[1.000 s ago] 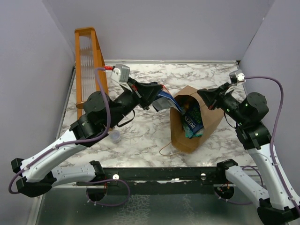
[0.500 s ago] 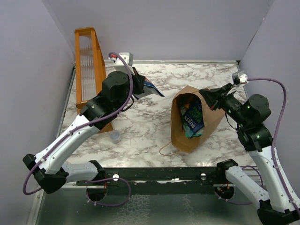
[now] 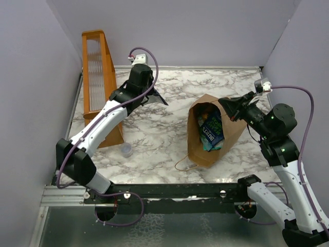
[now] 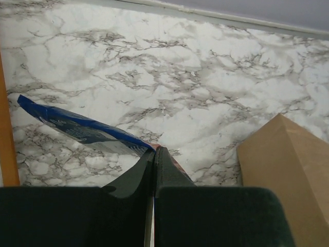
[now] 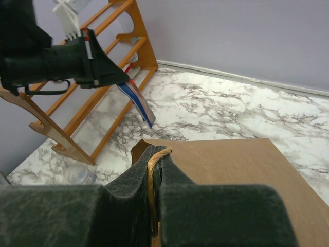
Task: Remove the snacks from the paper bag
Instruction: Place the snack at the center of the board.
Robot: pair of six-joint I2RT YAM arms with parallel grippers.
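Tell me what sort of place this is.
Probably a robot test cell, not a home: plain lilac panel walls box in a marble-patterned tabletop, with a black metal mounting rail along its near edge.

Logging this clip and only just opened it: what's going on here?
The left gripper is pinching a blue snack packet in the air near the orange rack, away from the paper bag. The right gripper is clamped on the bag's rim at its cord handle, holding the mouth open. More packets lie inside the bag.
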